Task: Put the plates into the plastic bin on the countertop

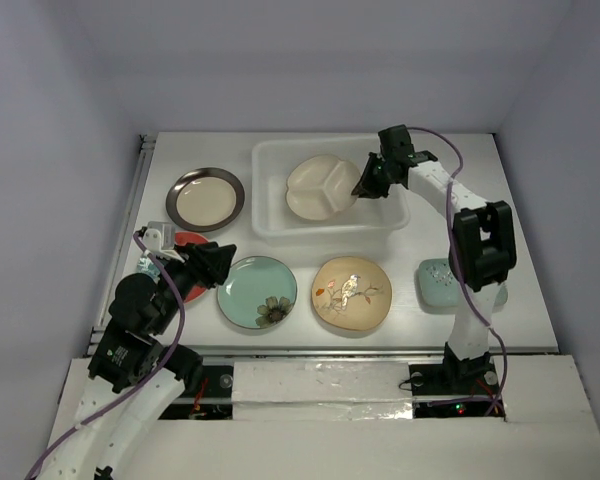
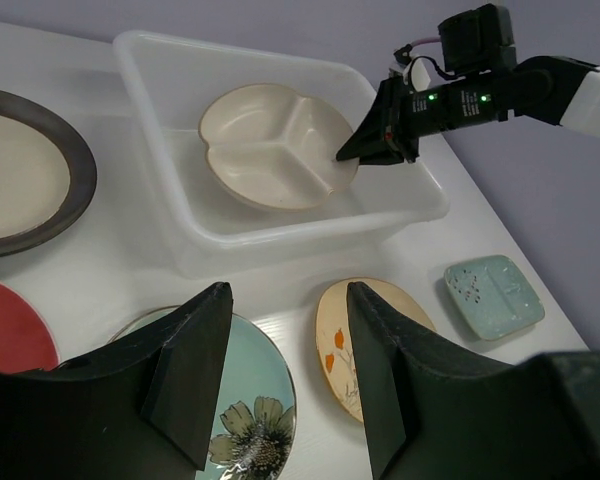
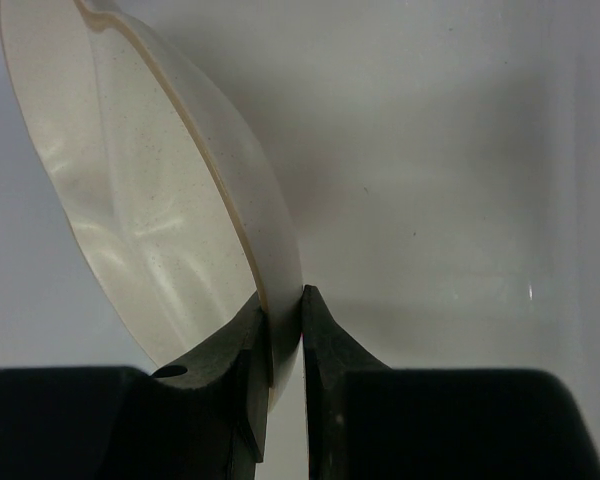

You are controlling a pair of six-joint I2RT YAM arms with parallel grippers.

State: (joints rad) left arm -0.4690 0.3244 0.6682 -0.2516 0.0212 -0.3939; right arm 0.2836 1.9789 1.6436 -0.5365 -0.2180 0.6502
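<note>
**Right claw pinching divided plate inside bin; left claw open, empty**

Everything is placed relative to the plastic bin (image 1: 330, 228).

- Left gripper (image 1: 220, 268): on the near-left side of the bin, above the countertop (image 1: 310, 255). Jaws are apart with nothing between them. It overlaps the red plate (image 2: 5, 330), most of which is hidden under it in the top view.
- Teal flower plate (image 1: 257, 291): flat on the counter, near side of the bin, towards its left end.
- Tan bird plate (image 1: 351, 292): near side of the bin, towards its right end, just beside the teal one but not touching it.
- Pale green rectangular plate (image 1: 442, 280): near-right of the bin, past its right corner, partly behind the right arm.
- Dark-rimmed cream plate (image 1: 206, 199): left of the bin, close to its left wall, flat.
- Cream divided plate (image 1: 320, 187): inside the bin, around the middle.
- Right gripper (image 1: 365, 185): reaching into the right half of the bin, fingers (image 3: 325, 350) clamped on the divided plate's right rim, one inside the rim and one outside.

I can't tell whether the plate's underside is resting on the bin floor.
</note>
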